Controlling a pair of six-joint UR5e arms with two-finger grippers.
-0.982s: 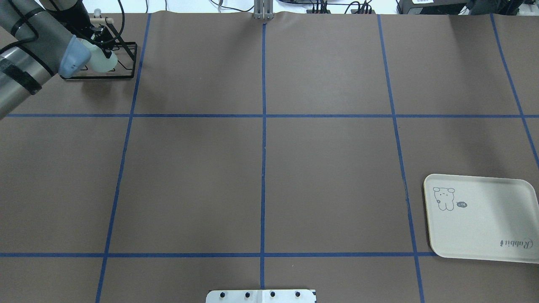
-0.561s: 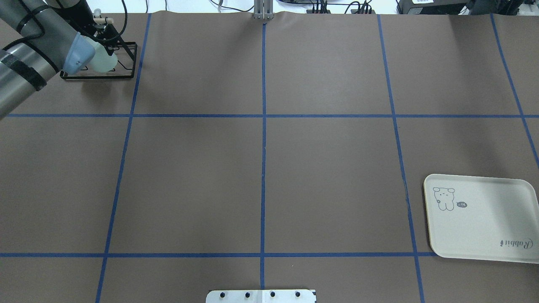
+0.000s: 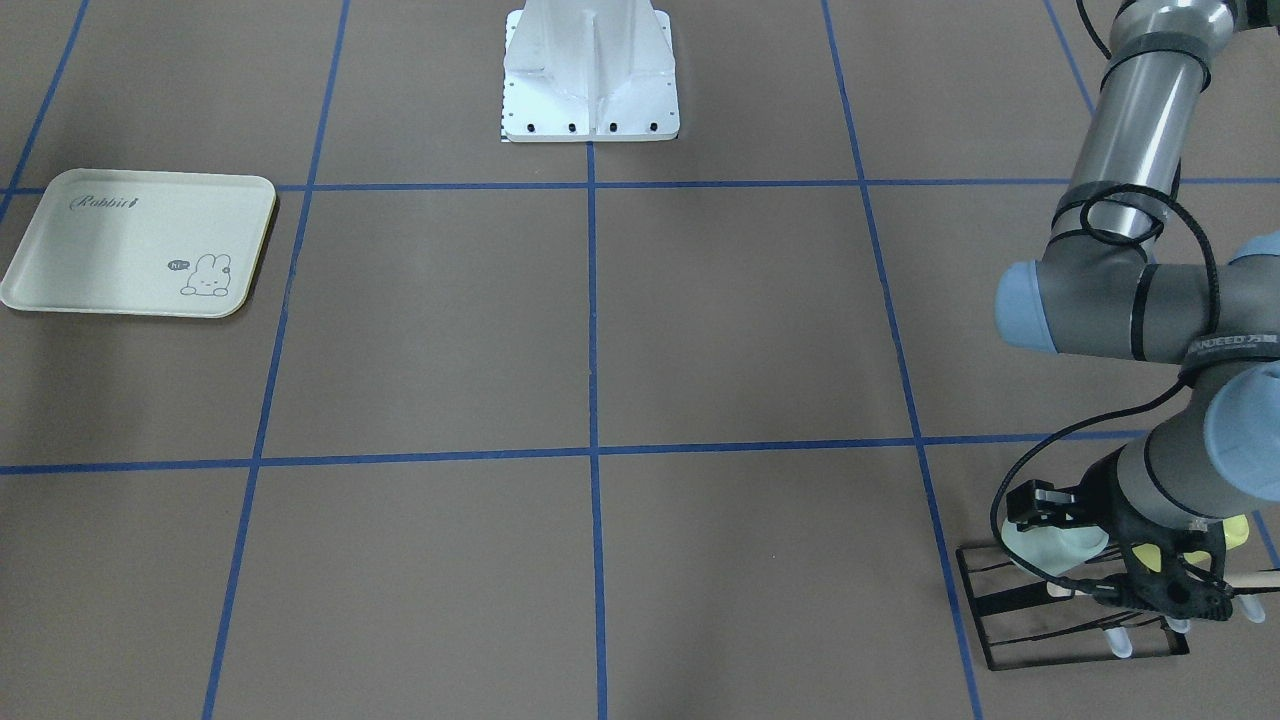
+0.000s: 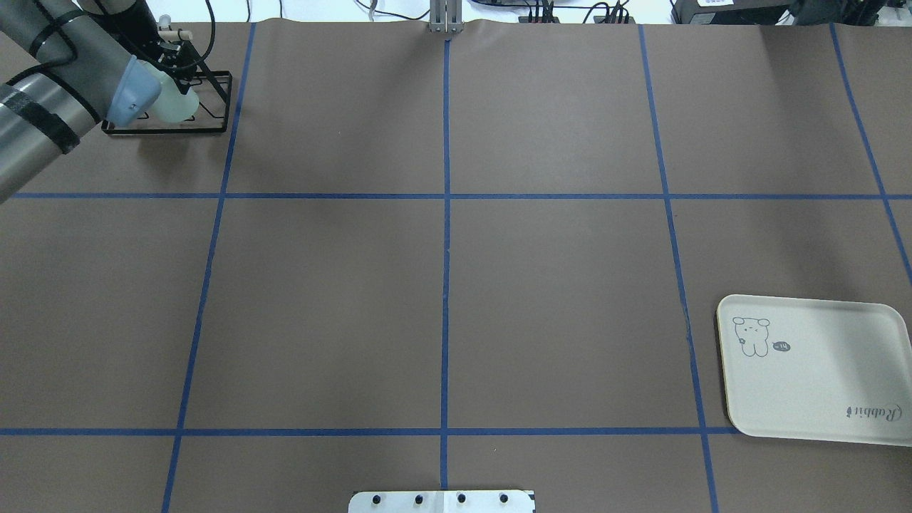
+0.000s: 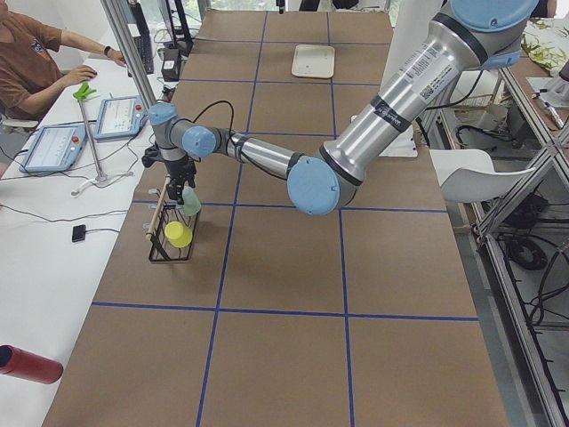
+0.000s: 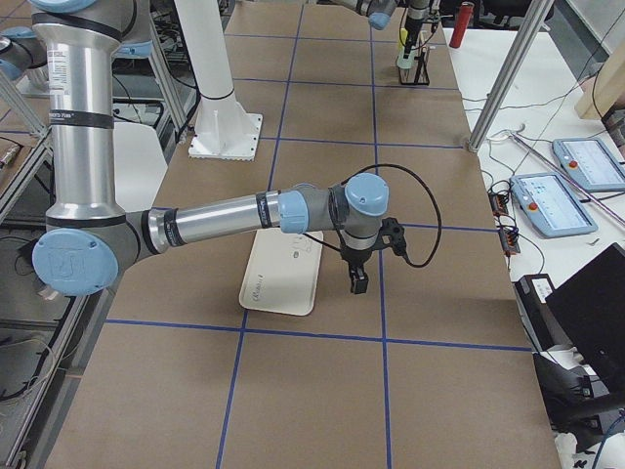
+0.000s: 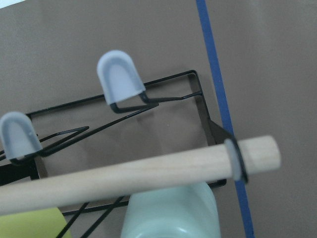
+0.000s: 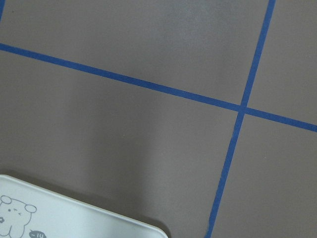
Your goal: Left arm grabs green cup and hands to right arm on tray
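The left arm stretches far out, left claw (image 5: 180, 187) pointing down; the right arm extends level, right claw (image 6: 357, 279) hanging down. Both grips are empty, the left starting to close, the right open.

The overhead camera looks down from behind the base (image 4: 442, 501); the front one faces it, putting the tray (image 4: 819, 385) at 4 o'clock, then 9 o'clock. Side cameras sight along the table (image 5: 284, 258). Wrist cameras sit close: left over the rack (image 7: 200, 99), right by the tray

We are finding the rack (image 5: 169, 253) standing in the table's (image 4: 556, 285) far left corner, the first cup (image 5: 190, 205) on it right of the second cup (image 5: 178, 234), the tray (image 4: 819, 377) lying near-right, well apart.
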